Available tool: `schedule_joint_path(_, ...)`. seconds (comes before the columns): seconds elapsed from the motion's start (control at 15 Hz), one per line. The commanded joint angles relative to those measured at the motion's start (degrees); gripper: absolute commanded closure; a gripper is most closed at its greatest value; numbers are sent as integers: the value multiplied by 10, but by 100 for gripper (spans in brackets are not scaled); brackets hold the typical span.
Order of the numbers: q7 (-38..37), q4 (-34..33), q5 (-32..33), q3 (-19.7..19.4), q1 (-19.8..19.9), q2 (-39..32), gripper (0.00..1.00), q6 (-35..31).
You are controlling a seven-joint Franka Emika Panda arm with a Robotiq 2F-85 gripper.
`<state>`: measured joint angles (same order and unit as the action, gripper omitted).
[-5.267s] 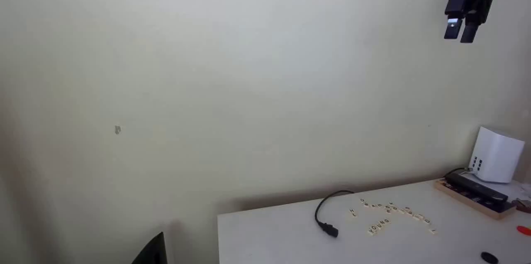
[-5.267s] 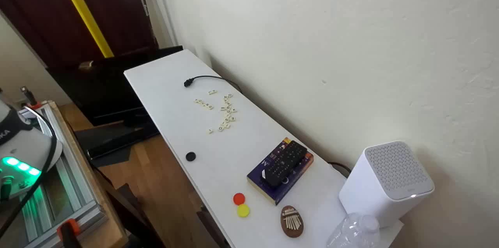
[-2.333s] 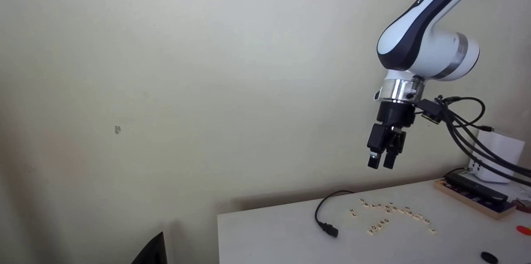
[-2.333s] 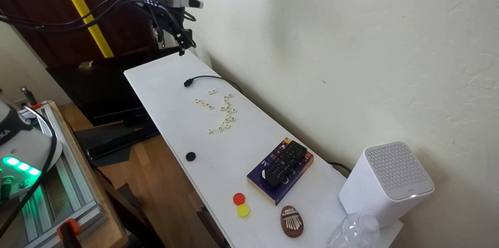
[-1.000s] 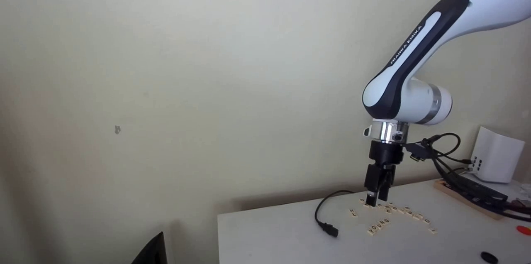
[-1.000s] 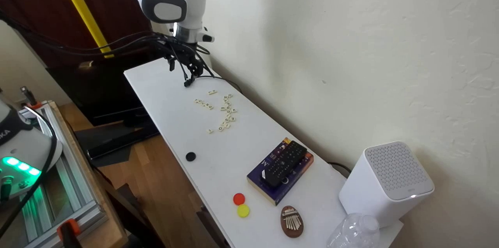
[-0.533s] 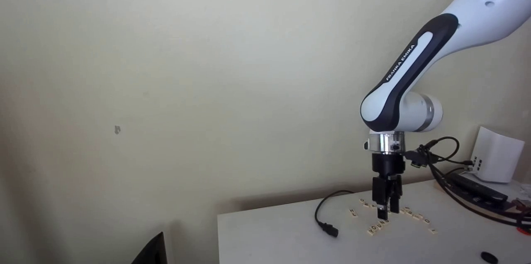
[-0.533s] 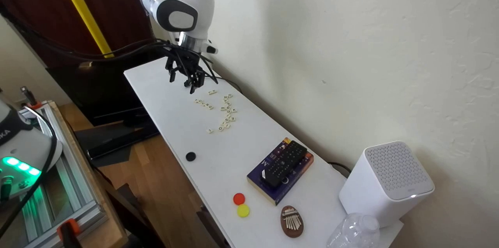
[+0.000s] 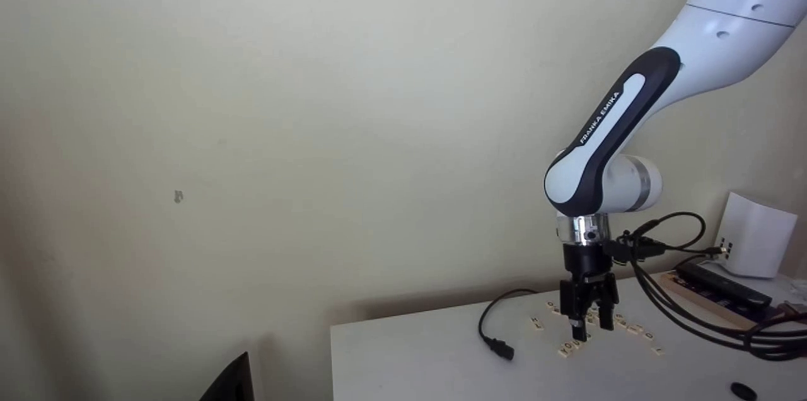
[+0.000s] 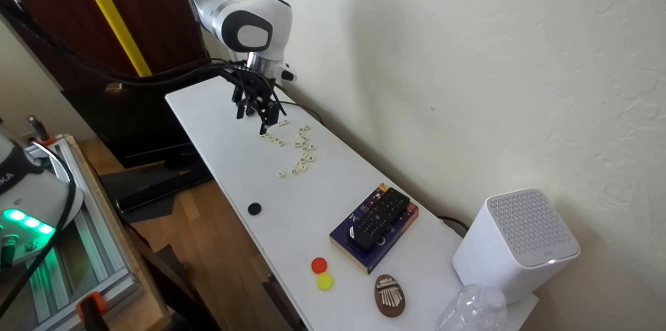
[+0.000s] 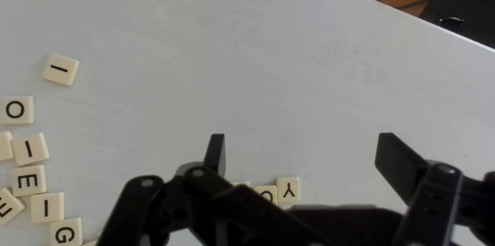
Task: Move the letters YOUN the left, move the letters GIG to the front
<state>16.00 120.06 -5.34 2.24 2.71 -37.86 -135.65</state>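
From afar I held the black two-jawed gripper [image 11: 301, 153] above the white tabletop [image 11: 294, 83], jaws parted wide and gripping nothing; whether the tips touched the surface I could not tell. The row of square cream letter tiles beginning YO [image 10: 274, 140] lay near one jaw, toward four o'clock in an exterior view; in the wrist view its Y tile [image 11: 288, 190] sat at five o'clock. A loose cluster of cream tiles [image 11: 30, 181] spread around nine o'clock there, a G tile [image 11: 65, 232] low in it, though I made out no whole GIG. I judged I was lining up on YOUN. Too deep a descent could have pinned the thin tiles or skidded them out of order; closing askew could have dragged in unwanted neighbours; a long push toward nine o'clock in an exterior view risked hitting the black cable plug [image 9: 502, 349]
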Motion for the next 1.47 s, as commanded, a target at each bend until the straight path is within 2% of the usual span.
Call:
schedule_joint_path(0.0,-52,-32,39,-18,-18,-34,0,4)
schedule_joint_path(0.8,-44,-86,45,-2,-10,-108,0,-46)
schedule_joint_path(1.0,-45,-94,44,0,-10,-119,0,-70)
schedule_joint_path(1.4,-40,-105,36,13,-4,-122,0,-71)
